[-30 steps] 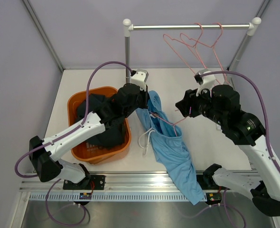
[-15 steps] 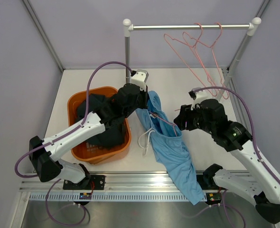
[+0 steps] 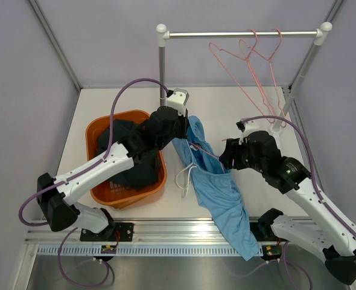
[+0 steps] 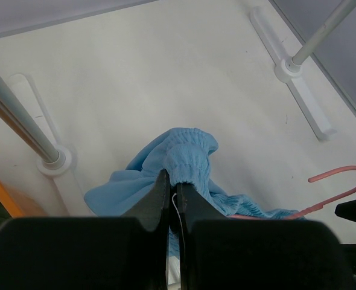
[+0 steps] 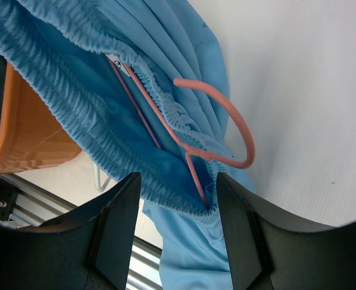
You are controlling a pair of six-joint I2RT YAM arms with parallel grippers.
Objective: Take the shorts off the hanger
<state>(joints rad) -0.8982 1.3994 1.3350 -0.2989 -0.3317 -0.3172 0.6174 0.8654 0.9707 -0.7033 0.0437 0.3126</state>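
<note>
The light blue shorts hang on a pink wire hanger over the table, legs trailing past the front edge. My left gripper is shut on their waistband, holding it up. My right gripper is open, just right of the shorts by the hanger's hook; its jaws straddle the waistband's lower end without touching. Dark shorts lie in the orange basket; I cannot tell navy from olive.
A clothes rail on two posts stands at the back with two empty pink hangers. The rail's left post is right behind my left gripper. The post's foot shows in the left wrist view.
My right arm has dropped, bringing its open gripper next to the hanger hook and waistband. The left arm and shorts have stayed put.
</note>
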